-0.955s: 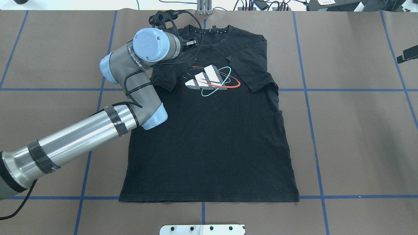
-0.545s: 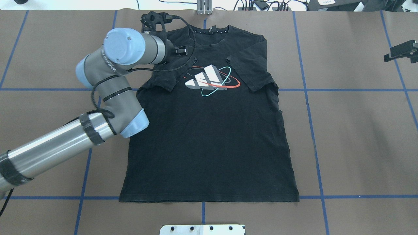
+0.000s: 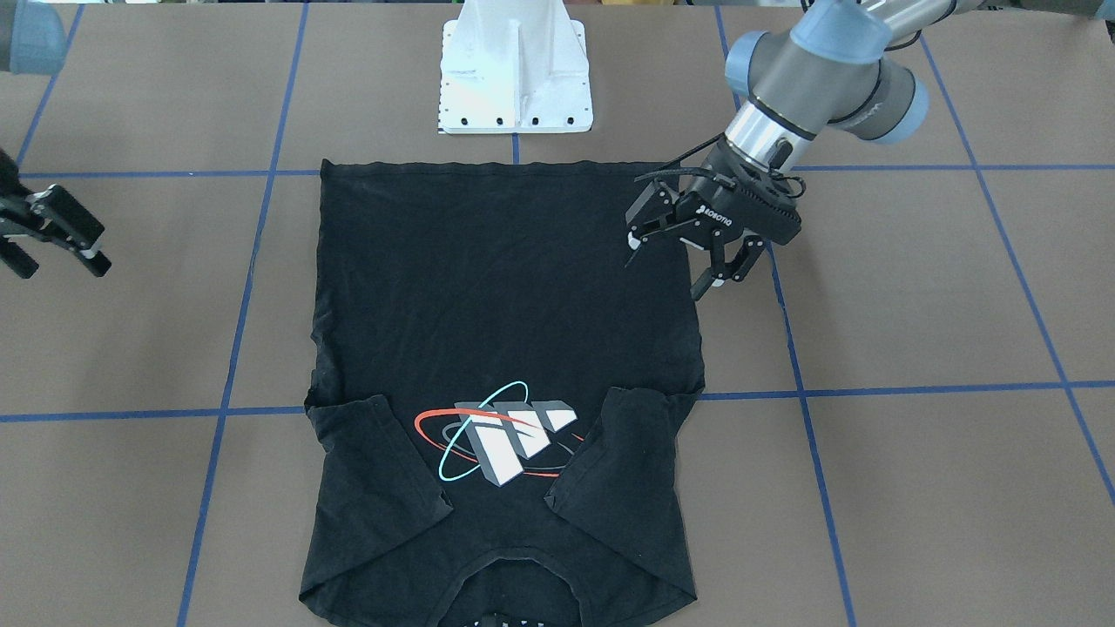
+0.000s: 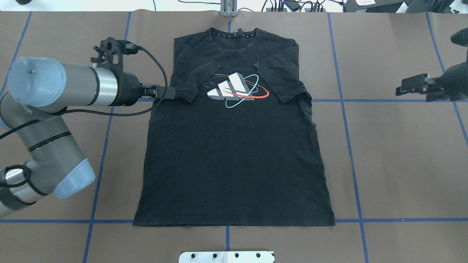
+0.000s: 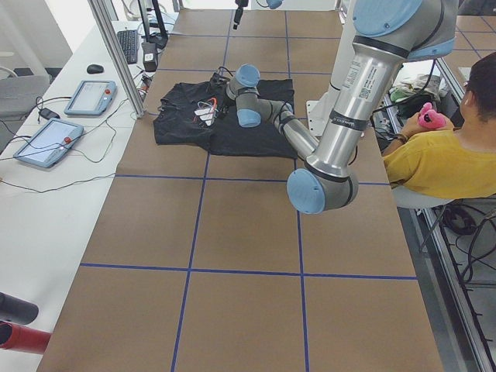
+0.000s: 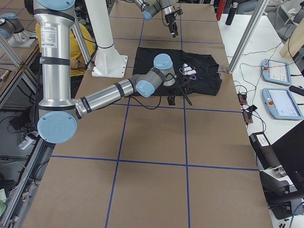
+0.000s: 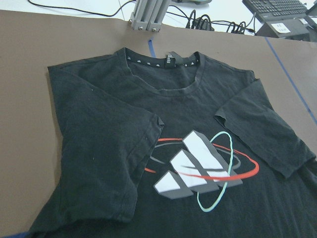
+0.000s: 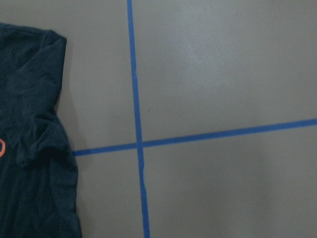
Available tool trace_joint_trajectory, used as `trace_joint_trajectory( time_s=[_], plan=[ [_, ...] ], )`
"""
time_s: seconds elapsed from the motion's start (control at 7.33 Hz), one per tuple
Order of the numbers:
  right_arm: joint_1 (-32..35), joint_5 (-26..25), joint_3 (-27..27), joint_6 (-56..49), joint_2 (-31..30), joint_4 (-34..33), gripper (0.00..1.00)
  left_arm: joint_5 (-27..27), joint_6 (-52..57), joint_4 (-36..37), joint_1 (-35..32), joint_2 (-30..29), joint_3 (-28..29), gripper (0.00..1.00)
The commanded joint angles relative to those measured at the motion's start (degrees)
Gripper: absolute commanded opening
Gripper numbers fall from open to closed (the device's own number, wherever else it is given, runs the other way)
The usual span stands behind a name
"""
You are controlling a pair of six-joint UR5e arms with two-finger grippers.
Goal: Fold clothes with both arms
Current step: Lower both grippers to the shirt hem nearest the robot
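The black T-shirt (image 4: 234,157) lies flat on the brown table, collar away from the robot. Both of its sleeves are folded in over the chest beside the white, red and cyan graphic (image 4: 236,89). My left gripper (image 4: 166,93) hovers at the shirt's left edge by the folded sleeve. In the front-facing view the left gripper (image 3: 666,270) is open and holds nothing. The left wrist view looks down on the T-shirt (image 7: 99,148). My right gripper (image 3: 52,248) hangs open and empty, well off the shirt's right side; the right gripper (image 4: 413,86) is above bare table.
The white pedestal base (image 3: 514,78) stands just behind the shirt's hem. Blue tape lines (image 4: 343,100) grid the table. A metal post (image 4: 228,9) and cables sit at the far edge. A seated person in yellow (image 5: 442,155) is beside the robot.
My left arm has pulled back from the collar area, swinging left and toward the robot, leaving the left sleeve folded flat. The right gripper has come further into view from the right.
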Motion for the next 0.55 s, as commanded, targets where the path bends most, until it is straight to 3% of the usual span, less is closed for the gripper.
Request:
trace_joint_trajectory(
  time_s=[0.0, 0.14, 0.27, 0.41],
  plan=[
    [-12.42, -7.8, 10.28, 7.59, -8.55, 0.0, 1.0, -0.77, -0.59, -0.09, 2.81, 10.69, -7.97, 1.0],
    [-16.65, -9.4, 12.93, 9.95, -10.85, 0.0, 1.0, -0.16, -0.77, -0.44, 5.18, 14.74, -9.57, 1.0],
    [-24.44, -17.16, 14.26, 17.2, -11.31, 0.0, 1.0, 6.02, -3.55, -0.62, 10.6, 17.05, -10.02, 1.0],
    [-31.82, -24.45, 14.36, 21.8, -11.32, 0.0, 1.0, 8.61, -6.97, -0.62, 14.65, 17.24, -10.2, 1.0]
  ],
)
